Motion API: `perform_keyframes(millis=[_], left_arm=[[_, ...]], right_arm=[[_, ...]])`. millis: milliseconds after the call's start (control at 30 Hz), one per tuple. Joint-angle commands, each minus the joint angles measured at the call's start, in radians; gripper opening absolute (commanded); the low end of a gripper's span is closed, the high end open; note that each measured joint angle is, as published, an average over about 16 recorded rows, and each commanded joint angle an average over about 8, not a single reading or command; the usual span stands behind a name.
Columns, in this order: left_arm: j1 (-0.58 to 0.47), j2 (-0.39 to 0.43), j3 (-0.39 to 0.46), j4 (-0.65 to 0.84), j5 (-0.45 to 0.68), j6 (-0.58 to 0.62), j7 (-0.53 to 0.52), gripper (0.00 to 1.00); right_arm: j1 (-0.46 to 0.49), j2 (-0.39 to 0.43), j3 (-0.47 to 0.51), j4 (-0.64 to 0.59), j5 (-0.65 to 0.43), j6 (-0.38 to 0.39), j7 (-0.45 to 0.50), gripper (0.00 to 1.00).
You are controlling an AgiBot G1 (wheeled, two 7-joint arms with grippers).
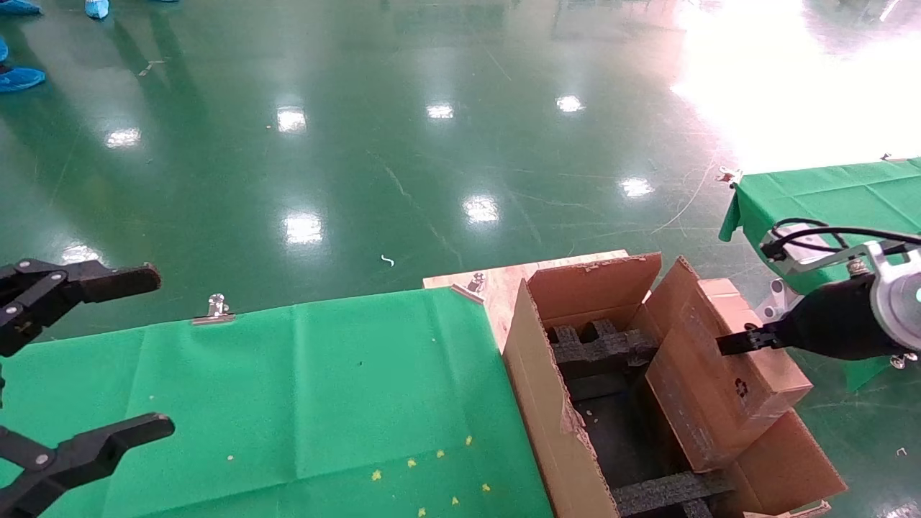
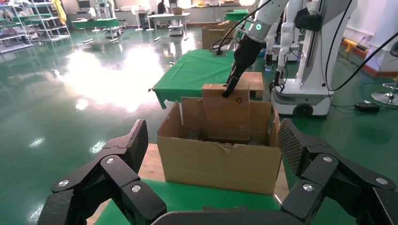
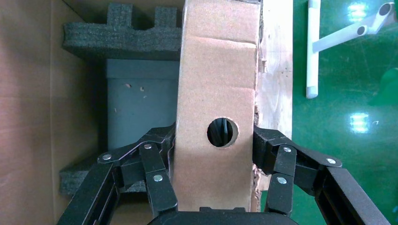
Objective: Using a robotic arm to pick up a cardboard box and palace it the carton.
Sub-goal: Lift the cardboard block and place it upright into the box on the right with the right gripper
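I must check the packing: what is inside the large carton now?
Inside the carton lie black foam inserts and a grey floor. The cardboard box, held by the right gripper, covers the right side.

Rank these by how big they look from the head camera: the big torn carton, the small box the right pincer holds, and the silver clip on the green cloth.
1. carton
2. cardboard box, gripped by the right pincer
3. silver clip, smallest.
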Motion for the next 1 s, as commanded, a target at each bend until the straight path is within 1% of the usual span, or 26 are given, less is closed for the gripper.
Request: perform_keyframes(millis=[33,267,533,1000], left_arm=[[0.000,0.000,0.000,0.000,0.000,0.000,0.000,1.00],[0.000,0.000,0.000,0.000,0.000,0.000,0.000,1.00],[0.000,0.000,0.000,0.000,0.000,0.000,0.000,1.00],[0.000,0.000,0.000,0.000,0.000,0.000,0.000,1.00]], right_arm=[[-0.015,-0.001,-0.006,-0.001,0.002,0.016,-0.001,0.00],[-0.033,-0.004,-0.014,-0.002,-0.057,0.073,0.032,0.00],[-0.069,-0.013,-0.034,0.001,-0.144,0.135,0.101,0.00],[-0.147,-0.060,-0.070,0.002,-0.223,0.197,0.189,0.00]])
